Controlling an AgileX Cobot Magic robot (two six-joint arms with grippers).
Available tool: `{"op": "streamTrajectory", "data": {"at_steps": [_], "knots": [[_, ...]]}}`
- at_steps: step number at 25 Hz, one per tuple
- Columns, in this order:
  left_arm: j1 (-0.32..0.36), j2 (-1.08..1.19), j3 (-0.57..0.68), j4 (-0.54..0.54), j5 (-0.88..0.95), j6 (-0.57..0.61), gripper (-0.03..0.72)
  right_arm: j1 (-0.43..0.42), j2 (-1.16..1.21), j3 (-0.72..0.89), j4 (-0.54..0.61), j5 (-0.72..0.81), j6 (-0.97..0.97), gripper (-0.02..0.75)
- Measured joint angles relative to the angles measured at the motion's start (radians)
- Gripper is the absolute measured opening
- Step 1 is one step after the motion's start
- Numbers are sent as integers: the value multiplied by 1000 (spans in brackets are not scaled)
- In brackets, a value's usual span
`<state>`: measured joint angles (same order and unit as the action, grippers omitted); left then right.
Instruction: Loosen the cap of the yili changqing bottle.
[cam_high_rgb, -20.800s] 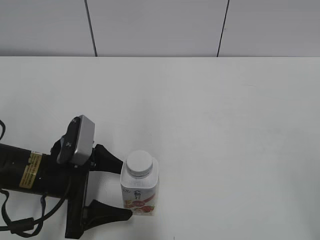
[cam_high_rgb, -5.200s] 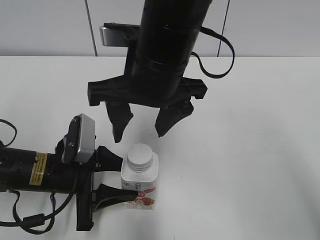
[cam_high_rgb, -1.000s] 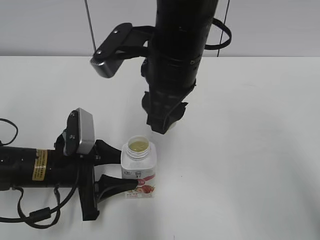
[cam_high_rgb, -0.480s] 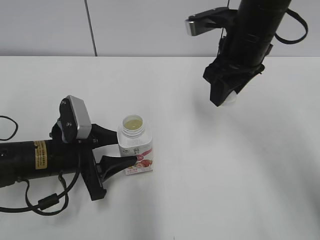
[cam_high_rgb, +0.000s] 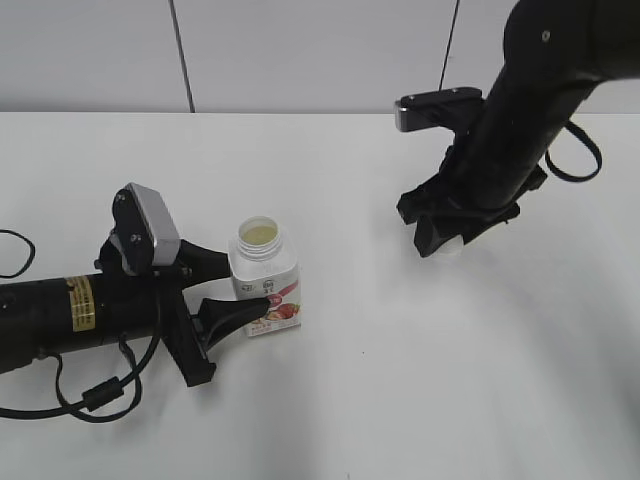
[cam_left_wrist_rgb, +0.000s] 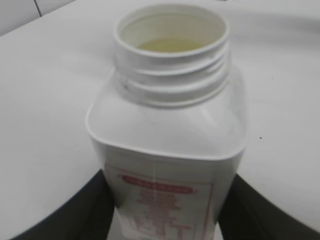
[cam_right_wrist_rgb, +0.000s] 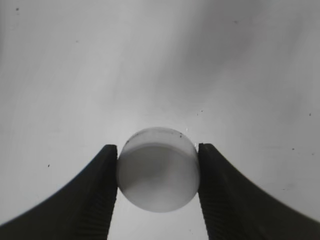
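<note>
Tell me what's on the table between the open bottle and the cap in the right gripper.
Nothing: in the exterior view, only bare white table lies between the bottle and the cap held by the right gripper.

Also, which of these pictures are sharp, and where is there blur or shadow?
Exterior view: sharp, even light, soft shadow under the right gripper. Left wrist view: the bottle is soft, its label unreadable. Right wrist view: the cap is slightly blurred and grey, the table shaded unevenly.
</note>
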<state>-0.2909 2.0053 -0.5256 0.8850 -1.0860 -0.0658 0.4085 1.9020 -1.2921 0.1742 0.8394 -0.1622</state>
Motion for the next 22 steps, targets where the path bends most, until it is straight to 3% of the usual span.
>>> {"op": "streamTrajectory", "data": {"at_steps": [6,17,19,22], "knots": [[0,40,0,-7,-6,0,386,0,0,158,0,-200,153,386],[0,53,0,-27,-27,0,386,0,81,187,-1,-237,174,386],[0,53,0,-27,-27,2,386,0,80,187,-1,-237,170,426],[0,53,0,-27,-27,3,387,0,78,187,-1,-237,162,552]]}}
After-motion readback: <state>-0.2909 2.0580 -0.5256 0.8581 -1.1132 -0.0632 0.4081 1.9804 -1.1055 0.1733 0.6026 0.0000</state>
